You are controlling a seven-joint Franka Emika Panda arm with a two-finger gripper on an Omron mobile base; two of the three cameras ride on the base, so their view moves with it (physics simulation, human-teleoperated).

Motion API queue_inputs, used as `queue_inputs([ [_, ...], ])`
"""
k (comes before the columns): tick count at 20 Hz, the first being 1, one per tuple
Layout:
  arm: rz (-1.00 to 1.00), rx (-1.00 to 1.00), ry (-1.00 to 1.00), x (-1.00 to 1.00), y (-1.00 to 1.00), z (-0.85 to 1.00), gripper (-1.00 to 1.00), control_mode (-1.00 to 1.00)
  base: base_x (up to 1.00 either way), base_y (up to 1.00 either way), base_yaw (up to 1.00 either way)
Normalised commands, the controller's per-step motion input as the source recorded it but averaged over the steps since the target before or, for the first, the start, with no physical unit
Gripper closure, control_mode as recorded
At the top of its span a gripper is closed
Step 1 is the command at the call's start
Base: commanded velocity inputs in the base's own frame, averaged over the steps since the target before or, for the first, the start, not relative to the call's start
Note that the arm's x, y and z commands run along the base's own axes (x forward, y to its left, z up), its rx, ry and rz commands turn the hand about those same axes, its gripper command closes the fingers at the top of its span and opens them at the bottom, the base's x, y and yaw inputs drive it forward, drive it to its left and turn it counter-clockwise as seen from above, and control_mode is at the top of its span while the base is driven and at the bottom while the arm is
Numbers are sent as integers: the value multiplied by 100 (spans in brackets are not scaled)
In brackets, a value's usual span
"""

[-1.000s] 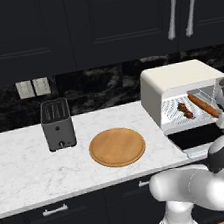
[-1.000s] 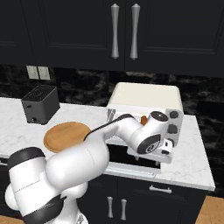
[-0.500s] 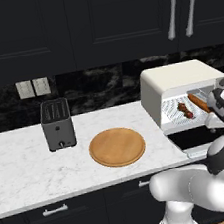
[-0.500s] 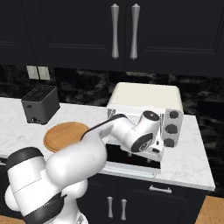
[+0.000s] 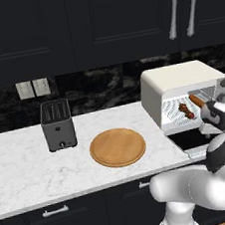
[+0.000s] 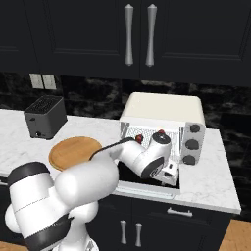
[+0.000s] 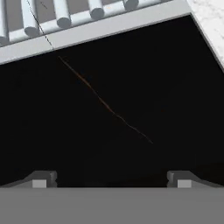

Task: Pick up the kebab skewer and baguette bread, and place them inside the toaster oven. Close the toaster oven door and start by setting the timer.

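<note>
Gripper wide open just above lowered toaster oven door.

The arm has moved left across the front of the oven and sunk lower; its gripper, fingers spread wide, now hangs over the dropped door near the counter's front edge.

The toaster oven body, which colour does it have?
Cream-white; the toaster oven shows it best in the left base view, with grey knobs on its side.
</note>
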Motion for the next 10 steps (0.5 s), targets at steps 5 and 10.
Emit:
queue_inputs([
  [5, -4, -4, -1, 38, 0, -6, -100, -100, 0, 0, 0],
  [10, -2, -1, -2, 25, 0, 0, -100, -100, 0, 0, 0],
])
